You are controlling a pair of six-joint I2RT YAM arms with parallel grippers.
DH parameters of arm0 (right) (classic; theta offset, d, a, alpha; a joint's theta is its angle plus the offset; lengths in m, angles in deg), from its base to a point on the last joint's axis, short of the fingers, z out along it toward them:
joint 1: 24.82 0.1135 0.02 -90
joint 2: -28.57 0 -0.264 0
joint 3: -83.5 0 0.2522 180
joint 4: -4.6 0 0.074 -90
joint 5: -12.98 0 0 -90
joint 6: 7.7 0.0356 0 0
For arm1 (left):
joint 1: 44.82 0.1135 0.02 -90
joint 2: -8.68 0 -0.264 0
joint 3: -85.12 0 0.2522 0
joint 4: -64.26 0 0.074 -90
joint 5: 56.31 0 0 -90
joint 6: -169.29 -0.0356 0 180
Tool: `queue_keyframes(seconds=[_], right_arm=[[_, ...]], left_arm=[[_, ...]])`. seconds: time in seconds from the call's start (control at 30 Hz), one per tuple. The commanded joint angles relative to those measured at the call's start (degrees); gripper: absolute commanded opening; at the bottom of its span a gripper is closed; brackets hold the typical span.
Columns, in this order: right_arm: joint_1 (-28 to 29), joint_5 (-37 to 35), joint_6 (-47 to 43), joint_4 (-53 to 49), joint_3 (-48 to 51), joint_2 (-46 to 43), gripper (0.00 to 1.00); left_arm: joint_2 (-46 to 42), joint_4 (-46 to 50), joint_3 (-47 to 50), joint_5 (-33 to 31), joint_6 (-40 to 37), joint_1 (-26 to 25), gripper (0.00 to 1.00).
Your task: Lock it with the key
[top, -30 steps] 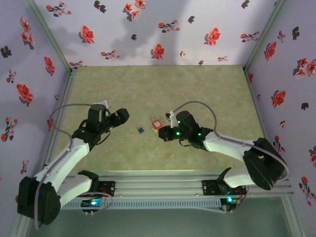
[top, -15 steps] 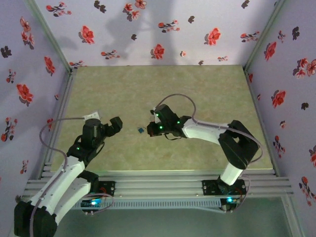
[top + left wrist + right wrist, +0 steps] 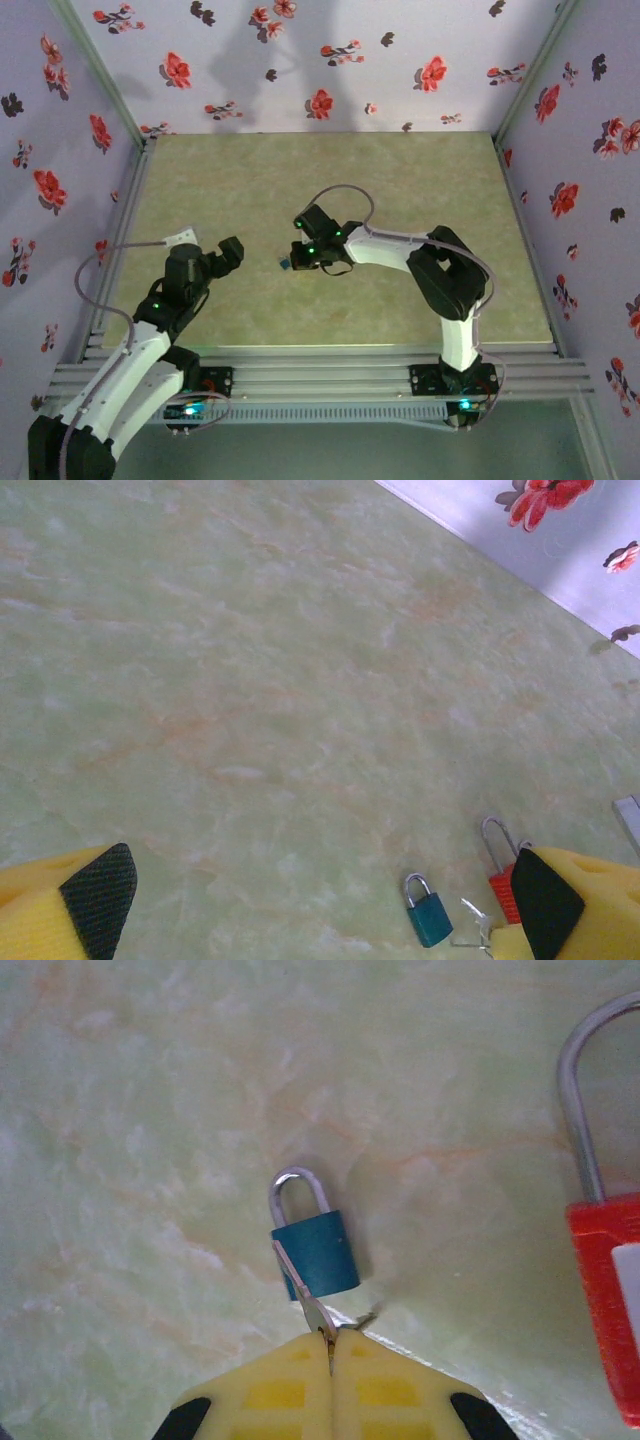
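My right gripper (image 3: 332, 1348) is shut on the key (image 3: 303, 1293). Its thin metal shaft sticks out of the yellow pads, its head is hidden between them, and a wire ring pokes out beside it. The shaft tip lies over the upper left corner of the body of a small teal padlock (image 3: 318, 1252) lying flat with its shackle pointing away. A larger red padlock (image 3: 607, 1310) lies to the right. From above, the right gripper (image 3: 297, 262) sits at the teal padlock (image 3: 286, 264). My left gripper (image 3: 230, 252) stands open and holds nothing, left of both padlocks.
In the left wrist view the teal padlock (image 3: 430, 918) and red padlock (image 3: 500, 885) lie at lower right beyond the open left gripper (image 3: 322, 898). Flowered walls (image 3: 320, 60) close three sides of the marbled green table (image 3: 330, 180). Rails (image 3: 330, 372) run along the near edge.
My right gripper has swung left from the red padlock to the teal one, still shut on the key. My left gripper has opened wider and drawn back toward the near left.
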Motion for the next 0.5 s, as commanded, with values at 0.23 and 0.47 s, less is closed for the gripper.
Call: queue_keyframes(seconds=[0.23, 0.47], right_arm=[[-1.61, -0.24, -1.79, -3.86, -4.35, 4.54, 0.0], [-1.79, -0.53, -2.87, -5.59, -6.21, 5.99, 0.0]], left_arm=[[-0.64, -0.18, 0.92, -1.84, -0.77, 0.4, 1.0], [-0.66, -0.23, 1.06, -2.2, -0.79, 0.45, 1.0]])
